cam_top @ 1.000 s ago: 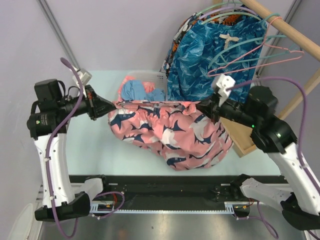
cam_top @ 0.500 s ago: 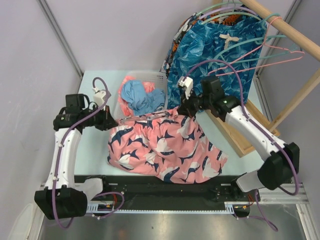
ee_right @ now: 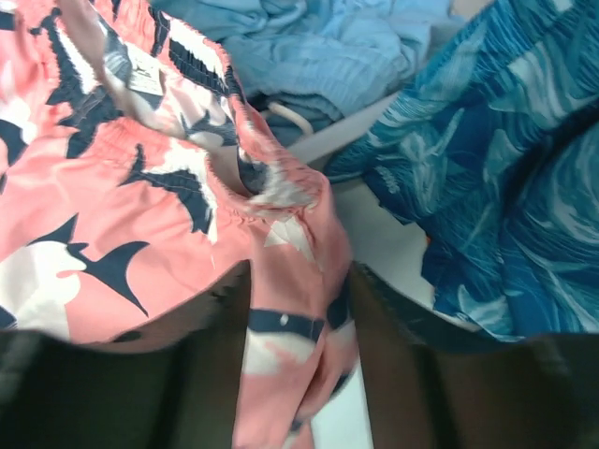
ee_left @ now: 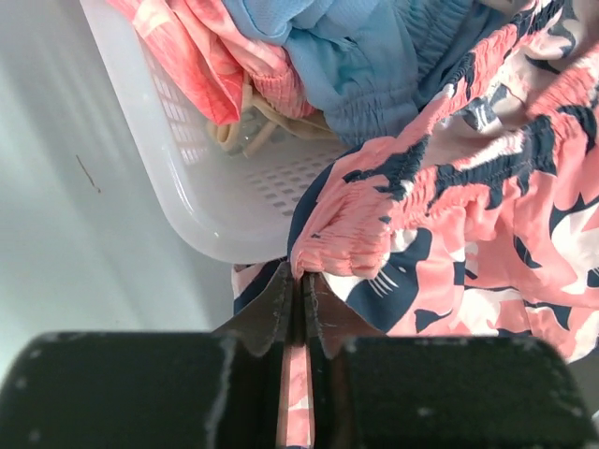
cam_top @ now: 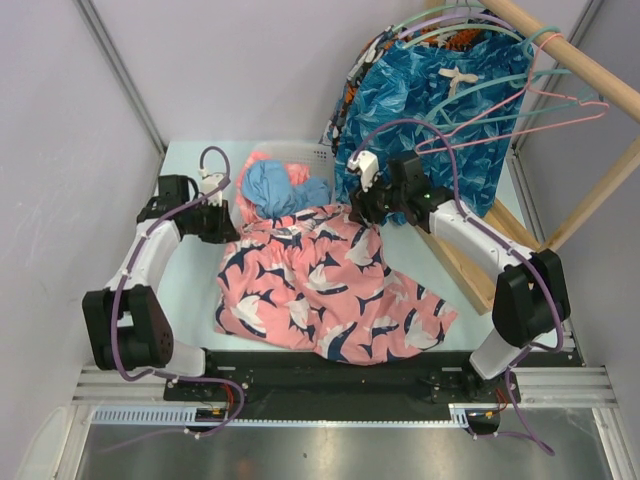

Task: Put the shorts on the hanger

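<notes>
The coral-pink shorts point(cam_top: 320, 290) with navy and white fish print lie spread on the table, waistband at the back against the basket. My left gripper point(cam_top: 222, 226) pinches the left end of the waistband; in the left wrist view its jaws point(ee_left: 301, 276) stand almost together with pink fabric point(ee_left: 374, 224) between them. My right gripper point(cam_top: 358, 208) is at the waistband's right end. In the right wrist view its fingers point(ee_right: 295, 271) stand apart and a fold of the shorts point(ee_right: 281, 327) lies loose between them. The thin pink hanger point(cam_top: 560, 118) hangs on the rod at the back right.
A white basket point(cam_top: 310, 152) behind the shorts holds a light-blue garment point(cam_top: 275, 188) and pink cloth. Blue leaf-print shorts point(cam_top: 420, 100) hang on teal hangers from the wooden rod point(cam_top: 570, 50). A wooden stand point(cam_top: 470, 270) slopes along the right side.
Both arms moved down, and the shorts went from stretched in the air to lying on the table. The right gripper's jaws have parted.
</notes>
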Action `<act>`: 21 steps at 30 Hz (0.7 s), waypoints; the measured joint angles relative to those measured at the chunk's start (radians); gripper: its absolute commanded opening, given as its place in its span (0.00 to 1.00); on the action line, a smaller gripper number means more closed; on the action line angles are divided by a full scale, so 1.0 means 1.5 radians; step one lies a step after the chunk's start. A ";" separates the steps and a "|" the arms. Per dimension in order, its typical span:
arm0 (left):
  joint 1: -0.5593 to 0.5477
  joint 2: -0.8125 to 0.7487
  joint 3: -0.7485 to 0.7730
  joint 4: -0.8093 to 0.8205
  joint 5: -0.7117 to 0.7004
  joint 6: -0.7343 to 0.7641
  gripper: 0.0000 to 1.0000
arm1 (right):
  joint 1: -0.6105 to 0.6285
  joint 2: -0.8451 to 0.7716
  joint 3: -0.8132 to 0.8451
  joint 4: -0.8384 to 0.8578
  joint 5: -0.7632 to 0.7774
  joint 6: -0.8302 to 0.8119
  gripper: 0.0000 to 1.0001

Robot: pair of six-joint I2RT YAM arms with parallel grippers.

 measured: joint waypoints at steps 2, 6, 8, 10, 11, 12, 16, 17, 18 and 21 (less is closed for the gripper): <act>-0.001 0.010 0.000 0.009 0.001 -0.001 0.30 | -0.002 0.000 0.000 -0.005 0.009 -0.006 0.68; -0.002 0.009 0.000 0.018 0.007 0.002 0.49 | 0.001 -0.007 0.000 -0.026 0.017 -0.022 0.74; -0.003 0.007 0.000 0.018 0.008 0.008 0.62 | 0.005 -0.024 -0.001 -0.045 0.022 -0.032 0.75; -0.003 -0.001 0.000 0.009 0.009 0.018 0.68 | 0.012 -0.050 -0.001 -0.067 0.024 -0.041 0.76; -0.003 -0.009 -0.001 0.004 0.011 0.025 0.74 | 0.017 -0.065 -0.001 -0.076 0.025 -0.045 0.77; -0.002 -0.024 -0.002 -0.003 0.014 0.034 0.76 | 0.026 -0.090 -0.002 -0.093 0.025 -0.051 0.78; 0.003 -0.110 -0.004 -0.023 0.037 0.062 0.88 | 0.066 -0.186 -0.002 -0.120 0.025 -0.069 0.82; 0.003 -0.138 -0.003 -0.027 0.046 0.067 0.91 | 0.084 -0.216 -0.002 -0.125 0.028 -0.076 0.84; 0.003 -0.160 -0.002 -0.030 0.054 0.072 0.92 | 0.096 -0.241 -0.002 -0.128 0.029 -0.079 0.84; -0.004 -0.221 0.015 -0.031 0.081 0.079 0.93 | 0.146 -0.319 -0.002 -0.128 0.048 -0.097 0.84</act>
